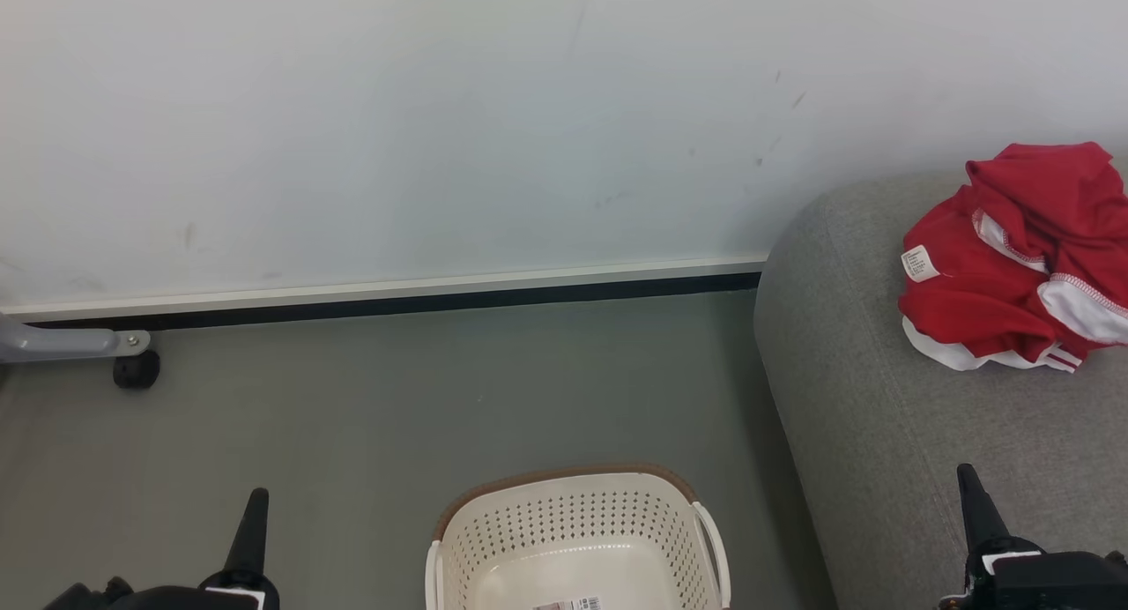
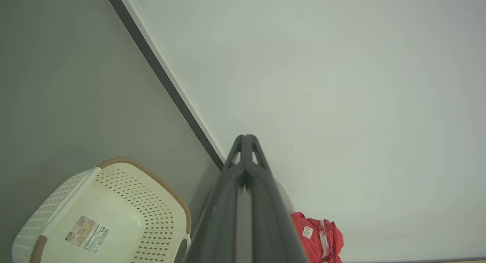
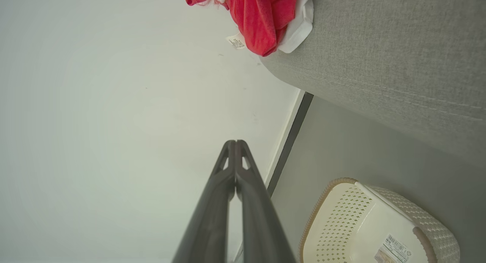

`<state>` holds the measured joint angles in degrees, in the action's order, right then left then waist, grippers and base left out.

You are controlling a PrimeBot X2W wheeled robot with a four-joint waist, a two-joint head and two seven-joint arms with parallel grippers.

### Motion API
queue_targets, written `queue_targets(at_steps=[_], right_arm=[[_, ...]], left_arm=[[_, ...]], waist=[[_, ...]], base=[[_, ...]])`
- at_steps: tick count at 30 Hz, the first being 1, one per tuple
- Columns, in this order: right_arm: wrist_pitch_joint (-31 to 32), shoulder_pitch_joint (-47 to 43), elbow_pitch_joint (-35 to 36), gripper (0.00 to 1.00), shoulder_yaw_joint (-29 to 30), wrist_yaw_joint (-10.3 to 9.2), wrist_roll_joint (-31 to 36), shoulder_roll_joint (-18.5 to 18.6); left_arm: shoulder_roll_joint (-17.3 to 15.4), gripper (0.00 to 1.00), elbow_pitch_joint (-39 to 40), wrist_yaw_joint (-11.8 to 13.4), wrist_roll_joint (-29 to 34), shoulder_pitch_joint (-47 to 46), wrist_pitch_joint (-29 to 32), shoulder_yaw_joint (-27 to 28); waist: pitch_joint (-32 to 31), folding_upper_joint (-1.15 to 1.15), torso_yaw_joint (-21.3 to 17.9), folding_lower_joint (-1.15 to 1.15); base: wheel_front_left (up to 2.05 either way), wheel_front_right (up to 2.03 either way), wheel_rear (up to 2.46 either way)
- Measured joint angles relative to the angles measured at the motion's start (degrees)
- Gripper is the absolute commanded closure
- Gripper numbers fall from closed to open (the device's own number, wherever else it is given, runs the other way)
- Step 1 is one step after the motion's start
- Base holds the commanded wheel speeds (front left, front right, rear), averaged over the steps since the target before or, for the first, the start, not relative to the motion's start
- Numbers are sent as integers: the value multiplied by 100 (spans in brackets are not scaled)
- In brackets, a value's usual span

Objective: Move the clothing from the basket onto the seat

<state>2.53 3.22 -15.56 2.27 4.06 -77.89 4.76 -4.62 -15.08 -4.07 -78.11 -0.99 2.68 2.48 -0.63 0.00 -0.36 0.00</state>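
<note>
The red clothing [image 1: 1013, 266] with white trim lies bunched on the grey seat [image 1: 881, 434] at the right; it also shows in the left wrist view [image 2: 319, 236] and the right wrist view [image 3: 262, 16]. The cream basket [image 1: 577, 513] stands on the floor at bottom centre, holding nothing but a paper label [image 2: 87, 233]. My left gripper [image 1: 256, 504] is shut and empty at lower left, apart from the basket. Over the seat's front, my right gripper [image 1: 969, 482] is shut with nothing in it.
A white wall [image 1: 397, 125] with a dark baseboard runs behind. A grey metal leg with a black castor [image 1: 135, 369] stands at the far left. Grey floor [image 1: 397, 398] lies between wall, basket and seat.
</note>
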Motion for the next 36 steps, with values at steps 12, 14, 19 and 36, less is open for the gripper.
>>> queue_targets(at_steps=[12, 14, 19, 36], right_arm=[[240, 98, -96, 100, 318, 157, -812, -130], [259, 102, -108, 100, 366, 186, -942, -147], [354, 151, -142, 100, 487, 252, -1247, -198], [397, 205, -154, 100, 537, 283, -1354, -222]], left_arm=[[125, 100, -112, -171, -775, -186, 234, 158], [141, 100, -122, -204, -872, -231, 261, 189], [185, 100, -163, -256, -1189, -299, 335, 253], [216, 100, -186, -301, -1354, -356, 381, 275]], waist=[[44, 0, 22, 0], [51, 0, 25, 0], [68, 0, 33, 0], [74, 0, 36, 0]], base=[[0, 0, 0], [0, 0, 0], [0, 0, 0], [0, 0, 0]])
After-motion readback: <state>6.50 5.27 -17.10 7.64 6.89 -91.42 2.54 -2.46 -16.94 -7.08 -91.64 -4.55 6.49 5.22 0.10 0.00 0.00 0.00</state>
